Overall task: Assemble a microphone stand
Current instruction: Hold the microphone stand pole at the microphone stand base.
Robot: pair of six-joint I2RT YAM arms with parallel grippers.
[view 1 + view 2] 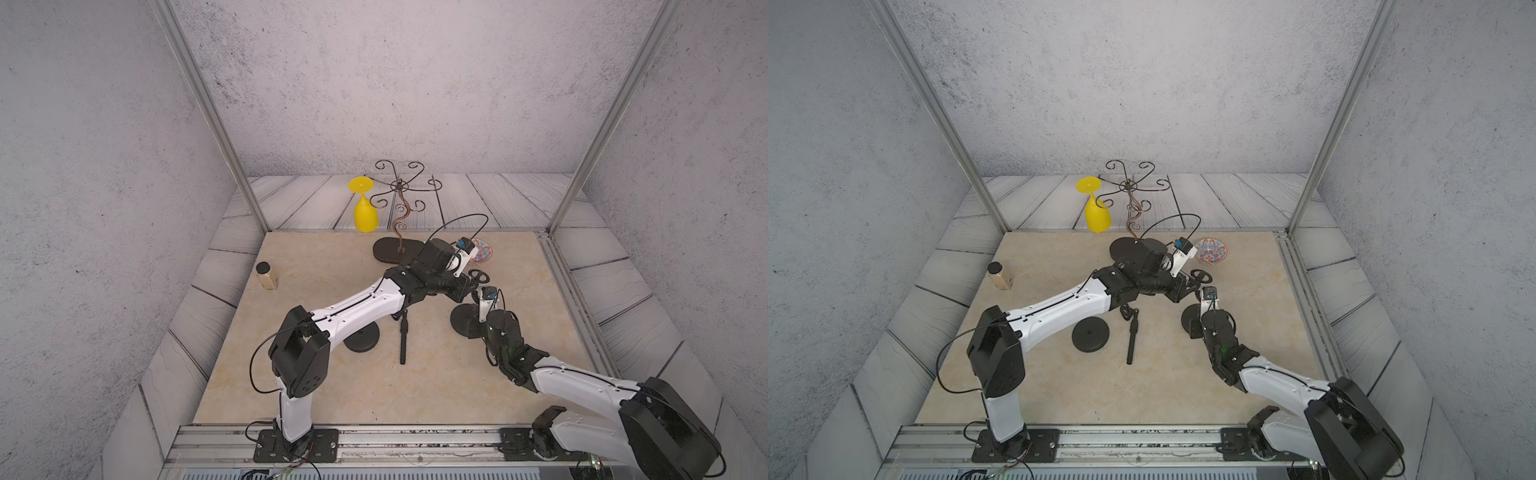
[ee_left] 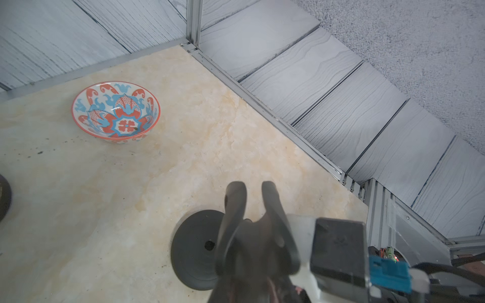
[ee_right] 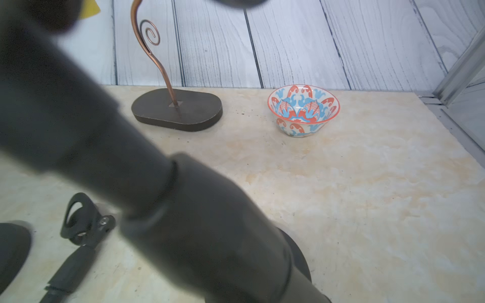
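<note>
A short black pole (image 3: 189, 210) with a U-shaped clip (image 2: 249, 207) at its top hangs tilted over a round black base (image 2: 195, 249) at the right middle of the table. My left gripper (image 1: 471, 283) is shut on the pole just under the clip. My right gripper (image 1: 480, 303) is empty and opening lower beside the same pole, above that base (image 1: 465, 324); the pole hides its fingers in the right wrist view. A second pole with a clip (image 1: 403, 336) lies flat mid-table, beside a second round base (image 1: 365, 338).
A patterned bowl (image 1: 482, 251) sits just behind the grippers. At the back stands a scrolled wire rack on an oval base (image 1: 395, 249), with a yellow goblet (image 1: 365, 214) hanging upside down from it. A small jar (image 1: 266, 276) is at the left. The frame rail (image 1: 561, 286) borders the right.
</note>
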